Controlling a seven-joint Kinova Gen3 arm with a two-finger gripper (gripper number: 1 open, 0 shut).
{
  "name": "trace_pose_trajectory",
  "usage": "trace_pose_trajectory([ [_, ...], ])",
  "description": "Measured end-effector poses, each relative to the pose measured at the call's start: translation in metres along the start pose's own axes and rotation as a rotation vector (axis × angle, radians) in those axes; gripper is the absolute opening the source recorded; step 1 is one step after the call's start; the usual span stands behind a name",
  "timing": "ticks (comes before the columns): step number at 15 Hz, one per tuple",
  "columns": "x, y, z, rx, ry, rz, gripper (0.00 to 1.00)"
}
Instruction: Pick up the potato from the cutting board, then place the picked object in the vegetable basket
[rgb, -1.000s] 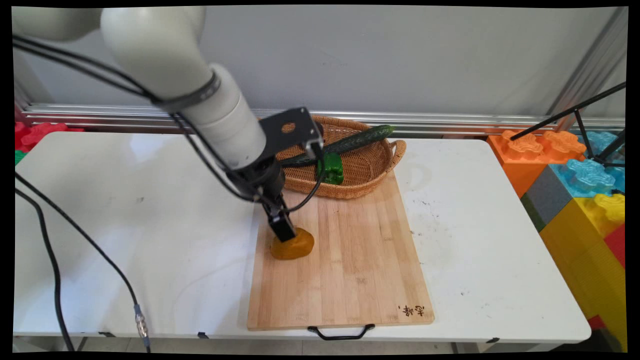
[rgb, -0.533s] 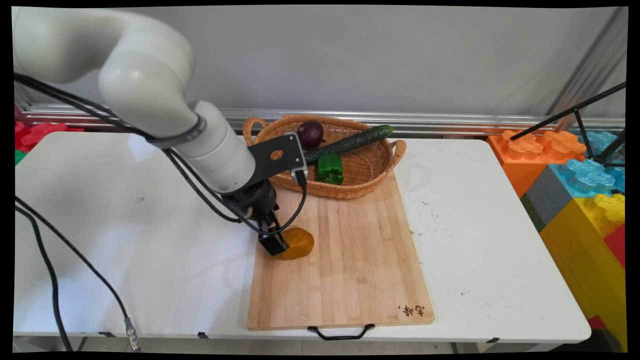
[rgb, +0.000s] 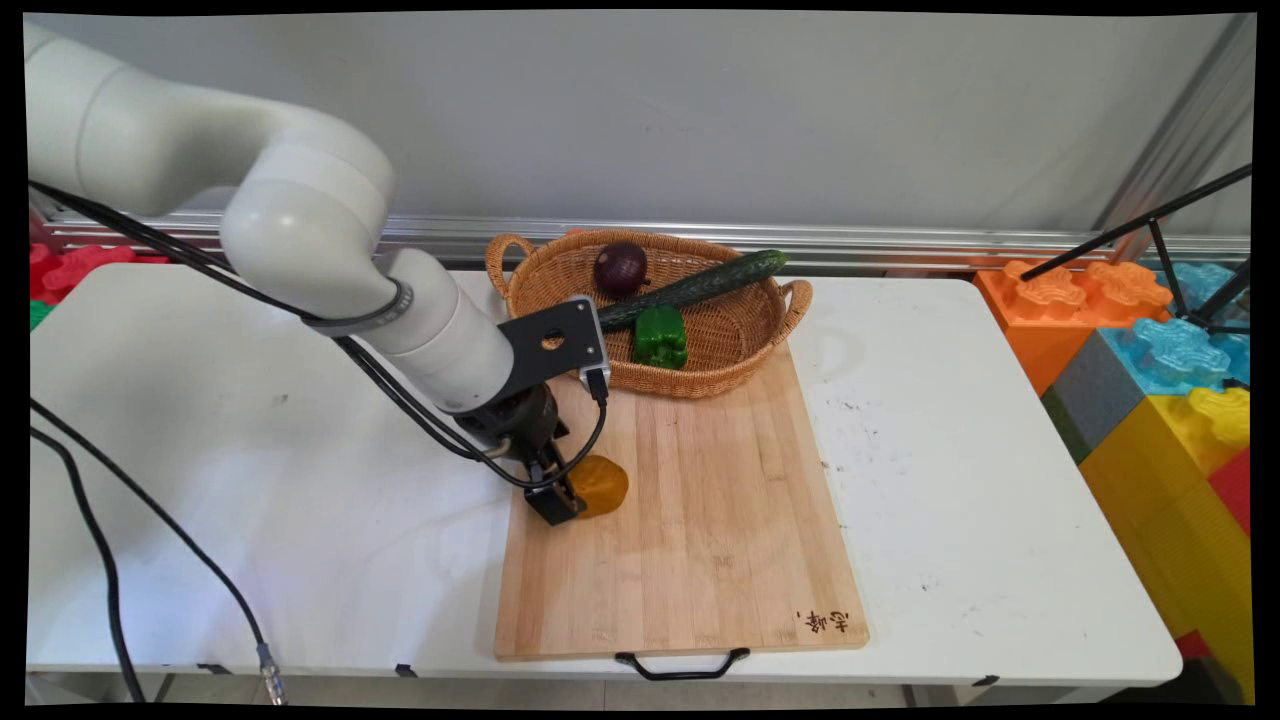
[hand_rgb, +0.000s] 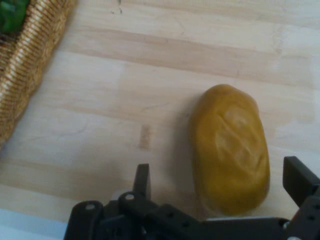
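- Gripper (rgb: 562, 497): black, two-finger, low over the left edge of the wooden cutting board (rgb: 700, 540), just short of its far half; fingers spread wide, holding nothing.
- In the hand view, gripper (hand_rgb: 220, 192) straddles the near end of the item: one finger to its left with a clear gap, the other close by its right side; contact with either not confirmed.
- Item: ochre-yellow, potato-shaped toy food (rgb: 597, 485), lying flat on the board near its left edge; in the hand view (hand_rgb: 230, 147) sits between the open fingers, slightly nearer the right one.
- Long axis: in the hand view runs roughly along the gripper's line of sight, across the gap between the fingers, so the narrow width faces the closing direction.
- Arm pose: white arm (rgb: 300, 230) enters from upper left, forearm slanting down and right, wrist pitched steeply toward the board; black cables hang from it.
- Surroundings: wicker basket (rgb: 760, 350) touching the board's far edge, holding a cucumber (rgb: 700, 285), a green bell pepper (rgb: 660, 337) and a dark purple onion (rgb: 621, 267); all well apart from the gripper.
- White table (rgb: 250, 450) beneath the board.
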Motion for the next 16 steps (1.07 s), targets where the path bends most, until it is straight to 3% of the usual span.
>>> trace_pose_trajectory([
  [2, -0.002, -0.001, 0.006, -0.003, 0.011, -0.001, 1.0],
  [3, -0.003, -0.001, 0.009, -0.005, 0.016, -0.002, 0.0],
  [11, -0.002, 0.005, 0.005, -0.022, 0.04, -0.009, 0.0],
  [16, 0.021, 0.002, -0.031, 0.063, 0.05, 0.002, 0.0],
])
